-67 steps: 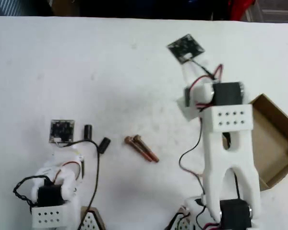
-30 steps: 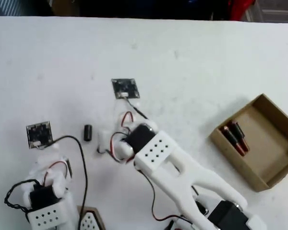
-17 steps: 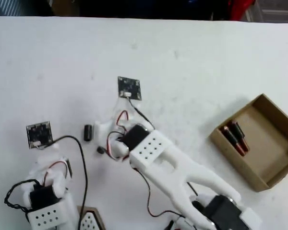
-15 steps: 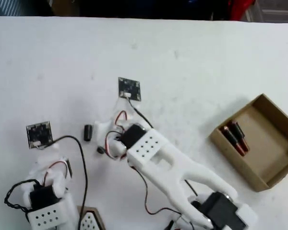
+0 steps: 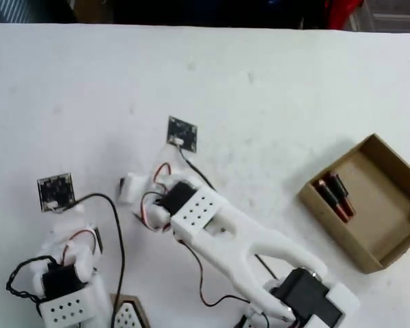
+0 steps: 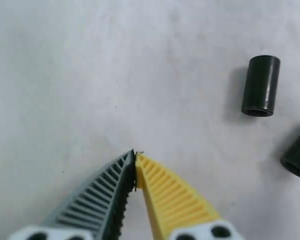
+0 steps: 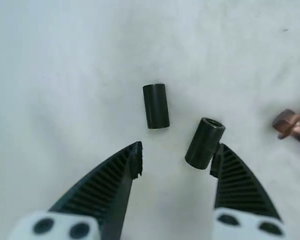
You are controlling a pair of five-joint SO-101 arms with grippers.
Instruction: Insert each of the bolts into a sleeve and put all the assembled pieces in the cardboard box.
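The cardboard box (image 5: 386,212), at 3 o'clock on the table in the high view, holds 2 assembled pieces (image 5: 331,197). At 9 o'clock from it the right gripper (image 7: 176,152) is spread wide, 1 finger touching 1 of 2 black sleeves (image 7: 205,142), while the left gripper (image 6: 135,156) is pressed closed on nothing. The sleeves are judged light, stiff, smooth and prone to roll, best pinched across mid-barrel; the copper bolt (image 7: 290,125) nearby is judged rigid, best taken by its shank.

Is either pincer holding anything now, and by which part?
Nothing is held. The right pincer is open near a sleeve; the left pincer is shut, empty.
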